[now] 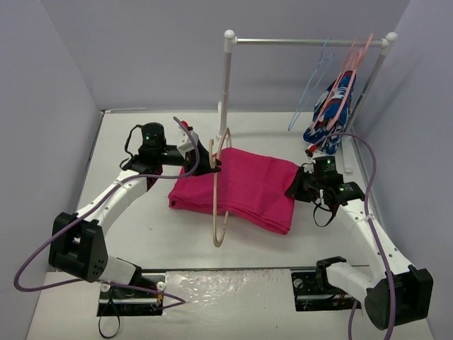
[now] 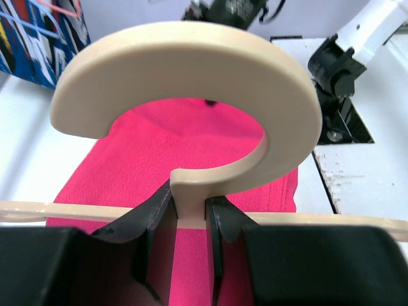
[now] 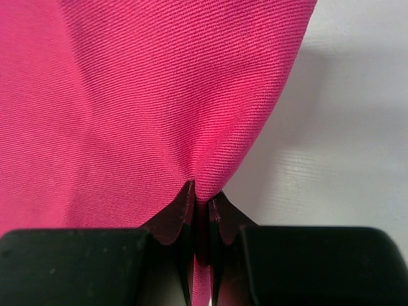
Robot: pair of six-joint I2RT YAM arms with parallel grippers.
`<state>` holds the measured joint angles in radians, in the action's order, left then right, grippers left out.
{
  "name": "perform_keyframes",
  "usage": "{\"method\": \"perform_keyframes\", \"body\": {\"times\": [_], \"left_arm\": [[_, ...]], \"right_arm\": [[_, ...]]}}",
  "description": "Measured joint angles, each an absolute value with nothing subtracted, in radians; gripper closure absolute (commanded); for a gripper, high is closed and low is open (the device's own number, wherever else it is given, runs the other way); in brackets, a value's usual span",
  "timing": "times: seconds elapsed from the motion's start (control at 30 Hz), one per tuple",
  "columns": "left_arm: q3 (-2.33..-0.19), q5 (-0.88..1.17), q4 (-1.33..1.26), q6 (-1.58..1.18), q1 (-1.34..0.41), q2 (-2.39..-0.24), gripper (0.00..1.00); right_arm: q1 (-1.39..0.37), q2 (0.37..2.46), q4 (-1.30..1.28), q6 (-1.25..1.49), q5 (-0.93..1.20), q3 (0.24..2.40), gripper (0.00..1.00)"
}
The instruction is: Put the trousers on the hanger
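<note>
Top external view: the trousers lie folded in one flat magenta slab on the white table, midway between the two arms. The right gripper is at their right edge. In the right wrist view its jaws are clenched tight on a pinched fold of the trousers, with the right gripper showing only a sliver of cloth between its tips.

One pale wooden hanger stands on edge across the end of the trousers nearer the left arm. Whether the cloth passes through its frame cannot be told. The left gripper holds it there. The left wrist view shows the left gripper narrowly parted and grasping the neck of the hanger just under the curved hook, pink cloth lying beyond.

Behind the trousers stands one white rack. From its rail hang one thin blue wire hanger, a few salmon-pink hangers too bunched to count, and one blue patterned garment.
</note>
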<state>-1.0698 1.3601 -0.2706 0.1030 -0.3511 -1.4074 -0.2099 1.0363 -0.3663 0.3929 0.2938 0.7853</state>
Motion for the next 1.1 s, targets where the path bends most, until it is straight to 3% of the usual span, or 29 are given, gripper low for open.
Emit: {"method": "perform_keyframes", "body": {"times": [0.77, 0.9, 1.1], "left_arm": [[-1.3, 1.151, -0.337, -0.28, -0.375, -1.357, 1.0], [-1.335, 1.128, -0.337, -0.296, -0.378, -1.357, 1.0], [-1.358, 1.117, -0.34, -0.312, -0.38, -1.357, 1.0]], "right_arm": [[-0.512, 1.379, 0.095, 0.501, 0.227, 0.82, 1.0], [-0.567, 1.452, 0.167, 0.501, 0.253, 0.861, 0.85], [-0.607, 1.511, 0.203, 0.488, 0.269, 0.885, 0.48]]}}
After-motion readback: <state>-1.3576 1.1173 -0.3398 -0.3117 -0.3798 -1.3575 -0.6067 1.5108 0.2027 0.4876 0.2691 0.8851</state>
